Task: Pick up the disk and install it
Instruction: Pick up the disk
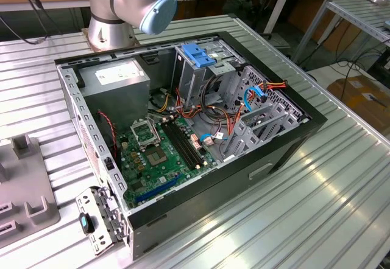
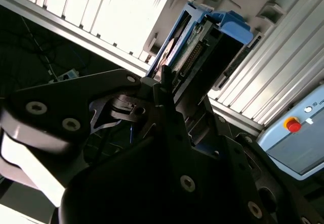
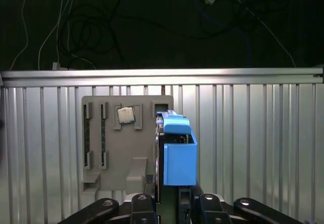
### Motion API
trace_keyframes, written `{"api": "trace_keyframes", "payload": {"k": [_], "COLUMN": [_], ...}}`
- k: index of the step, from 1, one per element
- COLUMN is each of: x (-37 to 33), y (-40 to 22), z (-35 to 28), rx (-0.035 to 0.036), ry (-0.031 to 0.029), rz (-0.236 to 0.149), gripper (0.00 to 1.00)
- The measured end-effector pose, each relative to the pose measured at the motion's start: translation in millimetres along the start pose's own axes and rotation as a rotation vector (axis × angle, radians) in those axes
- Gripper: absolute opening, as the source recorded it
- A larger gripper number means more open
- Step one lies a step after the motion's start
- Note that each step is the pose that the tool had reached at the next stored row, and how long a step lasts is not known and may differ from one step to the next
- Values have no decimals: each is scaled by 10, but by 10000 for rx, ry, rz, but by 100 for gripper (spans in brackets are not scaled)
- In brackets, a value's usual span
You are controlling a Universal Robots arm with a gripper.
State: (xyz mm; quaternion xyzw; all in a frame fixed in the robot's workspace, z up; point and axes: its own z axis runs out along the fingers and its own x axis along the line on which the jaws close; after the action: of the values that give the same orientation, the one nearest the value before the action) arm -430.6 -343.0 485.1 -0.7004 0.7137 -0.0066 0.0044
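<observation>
Gripper [image 3: 169, 197]: fingers pinched on the disk [image 3: 179, 153], which stands edge-on betw. them in first wrist view.
Disk: bright blue carrier rails. Second wrist view shows a pin row along one edge. It hangs by the edge of grey fixture [image 3: 126, 153], over ribbed table [image 3: 253, 148].
Fixture: one chip [image 3: 125, 114] in a pocket.
PC case [image 1: 308, 123], exterior view, lid off: motherboard [image 1: 152, 153] at 7 o'clock, PSU [image 1: 116, 77] at 11, drive cage [image 1: 189, 74] at 1.

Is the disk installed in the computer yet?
No, out: the gripper grips the disk at the grey fixture on the table, not in the case.
</observation>
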Motion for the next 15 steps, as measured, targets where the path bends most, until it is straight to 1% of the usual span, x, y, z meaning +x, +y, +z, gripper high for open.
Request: {"api": "trace_keyframes", "payload": {"k": [1,5,6,8,9,11,12,15], "x": [0,-2,-3,-3,-4,-5,-6,-7], "y": [-28,-99,-144,-188,-223,-263,-302,-354], "z": [0,1,3,3,3,4,5,6], "rx": [0,-1,1,0,-1,-1,0,0], "ry": [0,1,0,0,0,0,0,0], "rz": [0,0,0,0,0,0,0,0], "gripper": [35,35,35,35,35,35,35,35]}}
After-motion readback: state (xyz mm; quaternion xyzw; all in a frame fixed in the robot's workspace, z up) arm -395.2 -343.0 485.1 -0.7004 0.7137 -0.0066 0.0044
